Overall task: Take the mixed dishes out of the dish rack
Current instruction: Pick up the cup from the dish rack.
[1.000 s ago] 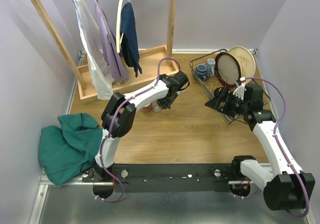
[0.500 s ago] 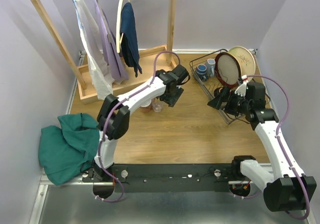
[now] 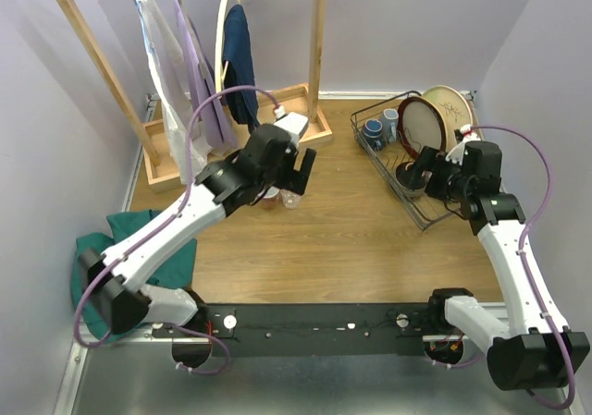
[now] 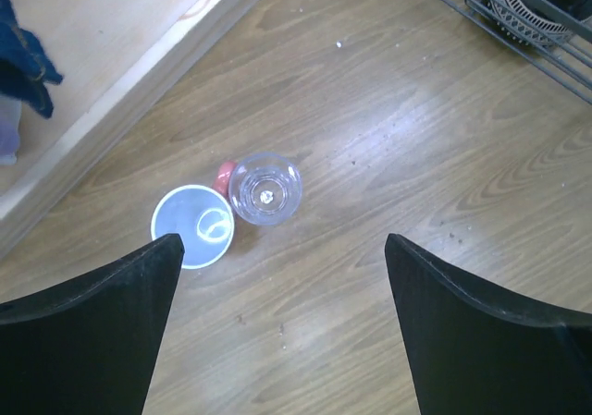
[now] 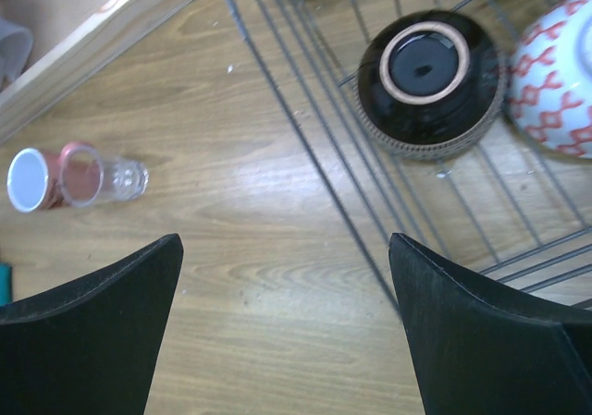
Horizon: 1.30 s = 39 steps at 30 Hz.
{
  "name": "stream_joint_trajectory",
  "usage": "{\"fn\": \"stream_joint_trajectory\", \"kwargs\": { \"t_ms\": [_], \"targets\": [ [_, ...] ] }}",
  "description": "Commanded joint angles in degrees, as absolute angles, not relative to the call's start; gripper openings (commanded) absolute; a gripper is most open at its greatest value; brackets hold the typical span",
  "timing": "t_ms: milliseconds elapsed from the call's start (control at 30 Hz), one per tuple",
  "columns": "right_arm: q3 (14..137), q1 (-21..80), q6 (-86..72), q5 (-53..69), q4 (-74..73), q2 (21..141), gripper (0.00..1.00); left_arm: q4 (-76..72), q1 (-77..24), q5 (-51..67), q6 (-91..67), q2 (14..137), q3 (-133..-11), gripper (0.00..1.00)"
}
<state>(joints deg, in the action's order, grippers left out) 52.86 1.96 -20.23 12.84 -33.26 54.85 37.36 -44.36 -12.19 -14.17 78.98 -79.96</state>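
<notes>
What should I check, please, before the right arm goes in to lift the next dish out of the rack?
1. Is the right gripper open and empty: ok, jaws wide.
2. Is it lined up on the black round bowl: not ok; the bowl lies ahead and to one side of the gap.
3. Bowl's pose: ok, upside down in the dark wire dish rack, foot ring up.
4. Room beside it: cannot tell; the red-and-white patterned bowl sits close, contact unclear.
5. Is the left gripper out of the way: ok, open and empty above the clear drinking glass.
6. Glass set down safely: ok, upright on the wooden table beside the small pink mug.
</notes>
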Motion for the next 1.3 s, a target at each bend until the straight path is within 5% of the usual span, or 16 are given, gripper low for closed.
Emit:
{"fn": "stream_joint_trajectory", "kwargs": {
  "t_ms": [0,600,1267],
  "targets": [
    [56.95,2.2,-17.41,8.61,-32.52,57.56,1.0,26.2,-44.3,-15.73,-15.11,66.57,-65.41,0.99],
    [78.9,3.07,-10.72,14.59,-26.9,89.55,1.0,20.22,-43.24,-24.6,-18.81,29.02,-33.23,0.99],
    [97.47,10.99,-17.66,-2.43,-20.39,115.22,0.89,16.7,-41.49,-23.56,-15.64,33.05,-33.14,0.99]
  ]
}}
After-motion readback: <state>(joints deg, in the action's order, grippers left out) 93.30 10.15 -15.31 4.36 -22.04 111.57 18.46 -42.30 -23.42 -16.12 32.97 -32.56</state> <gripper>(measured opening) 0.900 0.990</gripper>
